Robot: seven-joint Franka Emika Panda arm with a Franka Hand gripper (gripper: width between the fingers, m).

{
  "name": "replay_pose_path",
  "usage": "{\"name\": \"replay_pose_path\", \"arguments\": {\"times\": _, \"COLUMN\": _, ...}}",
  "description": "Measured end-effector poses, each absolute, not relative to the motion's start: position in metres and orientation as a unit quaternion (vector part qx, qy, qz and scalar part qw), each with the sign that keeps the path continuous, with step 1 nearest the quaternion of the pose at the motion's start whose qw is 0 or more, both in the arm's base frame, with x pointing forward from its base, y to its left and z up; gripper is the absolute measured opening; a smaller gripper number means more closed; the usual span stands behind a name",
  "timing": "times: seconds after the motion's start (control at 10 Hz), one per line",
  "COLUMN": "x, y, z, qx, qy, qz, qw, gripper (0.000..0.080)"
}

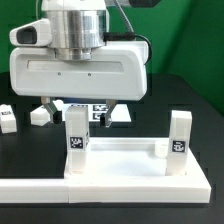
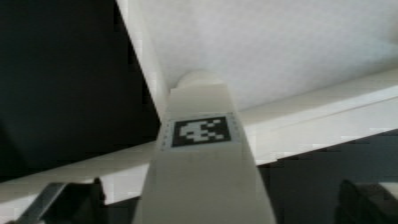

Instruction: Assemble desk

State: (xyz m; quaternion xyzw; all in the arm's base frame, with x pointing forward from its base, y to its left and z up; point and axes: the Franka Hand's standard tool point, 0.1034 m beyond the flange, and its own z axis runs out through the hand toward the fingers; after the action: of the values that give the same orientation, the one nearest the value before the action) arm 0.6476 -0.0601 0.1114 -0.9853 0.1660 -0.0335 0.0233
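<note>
The white desk top (image 1: 120, 163) lies flat near the front of the table. Two legs stand upright on it: one (image 1: 76, 132) at its corner on the exterior view's left, the other (image 1: 179, 133) at the corner on the right, each showing a black-and-white tag. My gripper (image 1: 80, 108) hangs right over the left leg, open, its fingers either side of the leg's upper end. In the wrist view that leg (image 2: 199, 150) runs up between the dark fingers (image 2: 63, 205), with a gap on each side, and the desk top (image 2: 267, 50) lies beyond it.
Two loose legs (image 1: 8, 120) (image 1: 40, 115) lie on the black table at the back on the exterior view's left. The marker board (image 1: 124, 117) shows behind the gripper. A long white bar (image 1: 30, 190) runs along the front, against the desk top.
</note>
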Motion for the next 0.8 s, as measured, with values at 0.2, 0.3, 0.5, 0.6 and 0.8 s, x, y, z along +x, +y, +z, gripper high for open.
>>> {"name": "replay_pose_path", "arguments": {"times": 0.2, "x": 0.6476, "y": -0.06, "z": 0.1112, "qx": -0.982, "qy": 0.184, "qz": -0.033, "qw": 0.024, "gripper": 0.041}}
{"name": "replay_pose_path", "arguments": {"times": 0.3, "x": 0.6476, "y": -0.0595, "z": 0.1111, "qx": -0.973, "qy": 0.227, "qz": -0.032, "qw": 0.027, "gripper": 0.041}}
{"name": "replay_pose_path", "arguments": {"times": 0.5, "x": 0.6475, "y": -0.0608, "z": 0.1109, "qx": -0.955, "qy": 0.293, "qz": -0.03, "qw": 0.029, "gripper": 0.029}}
{"name": "replay_pose_path", "arguments": {"times": 0.6, "x": 0.6474, "y": -0.0607, "z": 0.1106, "qx": -0.942, "qy": 0.332, "qz": -0.029, "qw": 0.03, "gripper": 0.029}}
{"name": "replay_pose_path", "arguments": {"times": 0.8, "x": 0.6475, "y": -0.0611, "z": 0.1099, "qx": -0.866, "qy": 0.497, "qz": -0.025, "qw": 0.041, "gripper": 0.029}}
